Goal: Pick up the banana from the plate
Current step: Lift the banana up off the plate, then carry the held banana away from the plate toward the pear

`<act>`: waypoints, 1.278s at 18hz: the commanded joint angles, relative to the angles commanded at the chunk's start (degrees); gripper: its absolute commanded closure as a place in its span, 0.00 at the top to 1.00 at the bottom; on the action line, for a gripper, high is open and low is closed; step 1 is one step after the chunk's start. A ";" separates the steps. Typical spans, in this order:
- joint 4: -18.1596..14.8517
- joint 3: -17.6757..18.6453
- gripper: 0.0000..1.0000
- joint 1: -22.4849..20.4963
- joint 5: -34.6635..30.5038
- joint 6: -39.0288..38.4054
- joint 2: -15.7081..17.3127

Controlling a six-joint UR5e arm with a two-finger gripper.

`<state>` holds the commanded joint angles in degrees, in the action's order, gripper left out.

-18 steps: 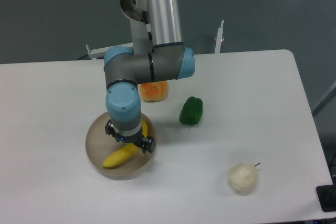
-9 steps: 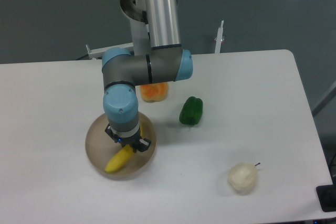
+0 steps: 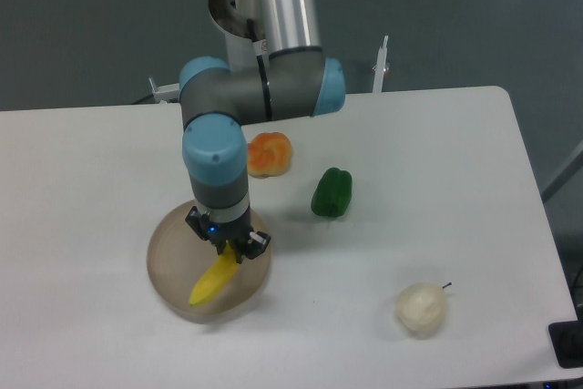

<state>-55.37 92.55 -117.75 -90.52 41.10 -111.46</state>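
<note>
The yellow banana (image 3: 210, 283) hangs tilted over the round beige plate (image 3: 167, 257) at the table's front left. Its upper end sits between the fingers and its lower end points down to the front left. I cannot tell whether that lower tip still touches the plate. My gripper (image 3: 229, 247) points straight down over the plate's right half and is shut on the banana's upper end. The wrist hides the banana's top part.
An orange fruit (image 3: 269, 154) lies just behind the plate. A green pepper (image 3: 332, 193) lies to its right. A pale round fruit with a stem (image 3: 421, 308) sits at the front right. A white post (image 3: 381, 66) stands at the table's back edge.
The fingers closed on the banana. The wrist rose and shifted slightly right, uncovering the orange fruit. The banana swung from lying flat to hanging tilted.
</note>
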 joint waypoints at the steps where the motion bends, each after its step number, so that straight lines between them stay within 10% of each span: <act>1: 0.09 -0.18 0.00 -1.59 0.17 0.81 0.80; 13: -2.37 -4.40 0.00 -17.68 0.17 26.88 0.11; 23: -7.30 -3.78 0.00 -21.64 -0.09 41.15 -2.09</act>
<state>-62.67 88.77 -139.39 -90.62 82.25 -113.55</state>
